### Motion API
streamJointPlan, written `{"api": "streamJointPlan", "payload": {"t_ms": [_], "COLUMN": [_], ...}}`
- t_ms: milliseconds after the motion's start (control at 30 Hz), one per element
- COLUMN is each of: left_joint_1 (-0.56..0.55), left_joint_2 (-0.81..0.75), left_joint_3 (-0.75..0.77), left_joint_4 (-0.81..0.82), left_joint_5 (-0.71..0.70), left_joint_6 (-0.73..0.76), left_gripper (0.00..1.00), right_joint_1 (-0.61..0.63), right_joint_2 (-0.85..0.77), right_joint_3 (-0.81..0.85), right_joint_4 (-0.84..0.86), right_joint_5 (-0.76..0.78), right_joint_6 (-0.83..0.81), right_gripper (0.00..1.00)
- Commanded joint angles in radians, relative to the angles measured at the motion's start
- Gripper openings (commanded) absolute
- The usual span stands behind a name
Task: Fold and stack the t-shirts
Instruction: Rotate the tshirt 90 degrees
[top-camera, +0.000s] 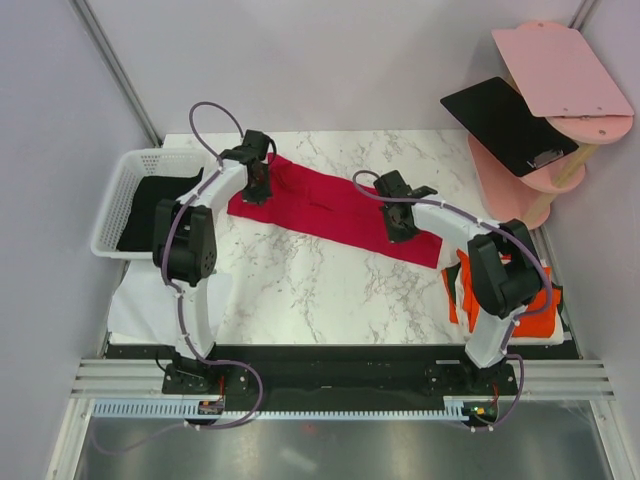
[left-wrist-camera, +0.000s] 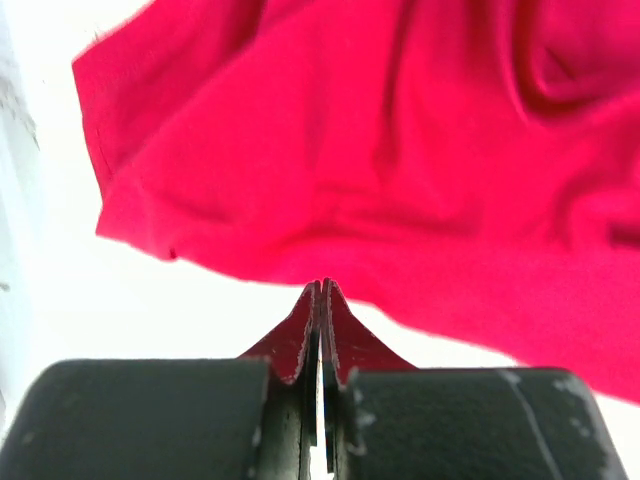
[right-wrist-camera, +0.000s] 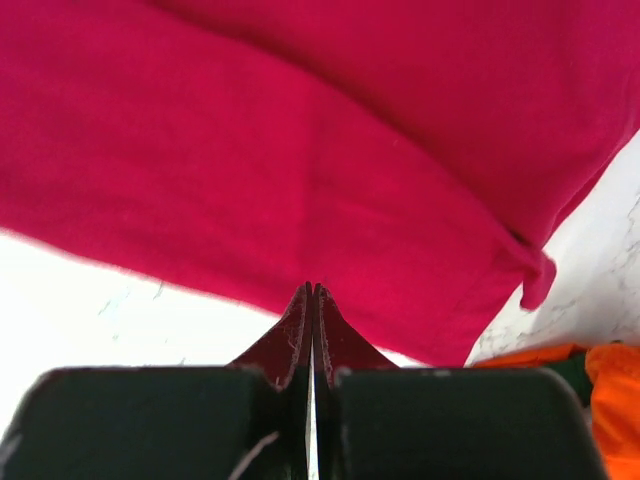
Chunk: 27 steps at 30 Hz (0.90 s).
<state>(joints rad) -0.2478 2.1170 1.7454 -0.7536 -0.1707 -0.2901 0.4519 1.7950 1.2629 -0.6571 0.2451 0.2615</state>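
Closest to each wrist camera, the dark jaws are pressed together with nothing between them, above the crimson cloth. The left jaws and the right jaws are each over the hem nearest to them.

In the top view, the left arm (top-camera: 190, 250) and right arm (top-camera: 495, 275) rise from their bases at the near edge of the white marbled tabletop (top-camera: 320, 290). A pile of bright orange-red cloth shirts (top-camera: 540, 318) lies under the right arm at the near right corner.

The crimson red soft cloth t-shirt (top-camera: 330, 210) lies beyond the bare middle of the tabletop. It is a long, narrow band whose long axis runs slantwise from far left to nearer right. The left jaws are over its left end and the right jaws are over a spot toward its right end, so each arm is nearest its own end.

From both pairs of jaws the body of the shirt spreads away toward the far side. A fold would therefore most likely carry the near edge along or across that axis, with the two arms moving together.

The cloth looks limp and matte. It is rumpled with deep creases by the left jaws (left-wrist-camera: 400, 150) and smoother by the right jaws (right-wrist-camera: 300, 150), with a small corner turned down at the right.

Farther left, a white plastic mesh basket (top-camera: 115, 195) holds a black cloth shirt (top-camera: 150, 210).
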Motion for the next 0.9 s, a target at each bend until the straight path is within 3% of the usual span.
{"api": "streamJointPlan", "payload": {"t_ms": [0, 133, 300, 633, 867], "left_joint_1": [-0.027, -0.064, -0.064, -0.033, 0.001], "left_joint_2": [-0.166, -0.227, -0.218, -0.138, -0.034], "left_joint_3": [-0.113, -0.220, -0.247, -0.173, -0.069], "left_joint_4": [0.109, 0.149, 0.157, 0.145, 0.086], "left_joint_5": [0.048, 0.051, 0.030, -0.004, -0.016], "left_joint_6": [-0.018, -0.029, -0.030, -0.024, -0.026], "left_gripper": [0.02, 0.02, 0.02, 0.02, 0.02], "right_joint_1": [-0.001, -0.010, -0.013, -0.090, -0.134], "right_joint_2": [0.105, 0.171, 0.175, 0.309, 0.374], "right_joint_3": [0.053, 0.137, 0.226, 0.395, 0.412], "right_joint_4": [0.033, 0.036, 0.057, 0.051, 0.057], "right_joint_5": [0.135, 0.224, 0.302, 0.349, 0.344], "right_joint_6": [0.005, 0.015, 0.013, -0.011, -0.019], "right_gripper": [0.00, 0.00, 0.00, 0.00, 0.00]}}
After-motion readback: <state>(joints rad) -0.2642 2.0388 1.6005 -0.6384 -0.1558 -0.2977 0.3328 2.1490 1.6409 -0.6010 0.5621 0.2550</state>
